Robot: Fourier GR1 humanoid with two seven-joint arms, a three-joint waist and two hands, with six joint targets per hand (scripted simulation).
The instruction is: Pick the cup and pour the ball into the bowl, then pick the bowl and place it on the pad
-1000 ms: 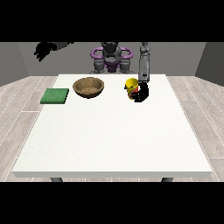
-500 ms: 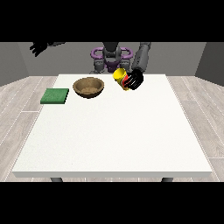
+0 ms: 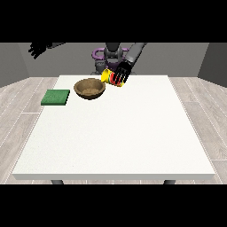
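A yellow cup (image 3: 109, 77) with a red print is held off the table, tipped on its side with its mouth toward the bowl. The hand at the view's right (image 3: 121, 73) has its fingers curled round the cup. The brown bowl (image 3: 90, 88) stands on the table just left of and below the cup. A green pad (image 3: 56, 97) lies flat near the table's left edge. The hand at the view's left (image 3: 38, 48) is raised high, far from the table, fingers spread. No ball is visible.
The white table (image 3: 115, 133) stretches wide toward the camera. The robot's torso (image 3: 111, 55) stands behind the far edge, right behind the cup and bowl.
The hand at the view's right lifted the cup off the table, carried it left toward the bowl and tipped it over. The other hand drifted slightly.
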